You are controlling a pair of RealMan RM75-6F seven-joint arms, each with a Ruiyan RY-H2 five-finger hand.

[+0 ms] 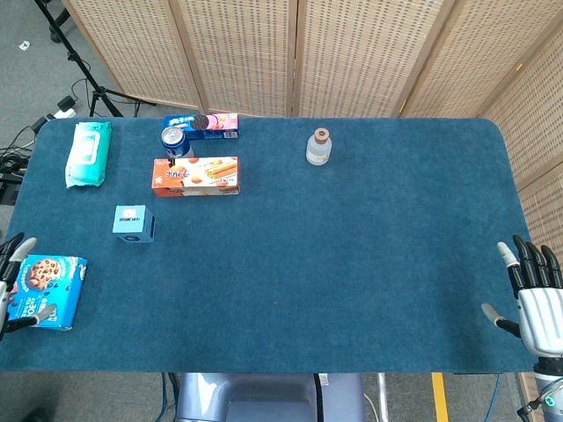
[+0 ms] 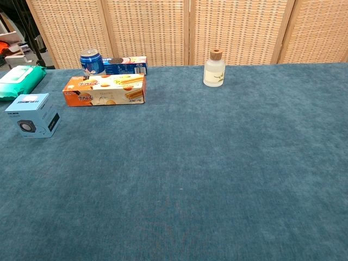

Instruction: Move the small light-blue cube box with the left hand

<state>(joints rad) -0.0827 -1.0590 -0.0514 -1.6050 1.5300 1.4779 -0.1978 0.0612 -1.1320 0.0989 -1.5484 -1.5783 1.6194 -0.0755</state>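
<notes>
Woven bamboo screens (image 1: 352, 53) stand behind a table covered with dark blue cloth (image 1: 352, 255). From the head view, the small light-blue cube box (image 1: 134, 222) sits on the left part of the cloth, alone, with free cloth on all its sides. Behind it lies an orange biscuit box (image 1: 195, 176), and behind that one a blue can (image 1: 175, 141) stands just beside a blue and pink cookie pack (image 1: 211, 124). A green pack of wipes (image 1: 89, 154) lies near the far left corner, and a small glass bottle with a cork-coloured cap (image 1: 320, 147) stands further right, well apart from the others. A blue box of chocolate cookies (image 1: 47, 290) lies at the near left edge. The left hand (image 1: 9, 281) shows only partly at the left border, just beside this cookie box; a few fingers are visible and spread apart, and they hold nothing. It is near the cube box but does not touch it. The right hand (image 1: 532, 294) is at the near right edge, fingers straight and apart, holding nothing. From the chest view, the cube box (image 2: 32, 115) is at the left, upright, with a round dark speaker-like circle on its front face. The biscuit box (image 2: 104, 89), the can (image 2: 92, 62), the wipes (image 2: 19, 80) and the bottle (image 2: 214, 68) stand behind it. No hand shows in this view.
</notes>
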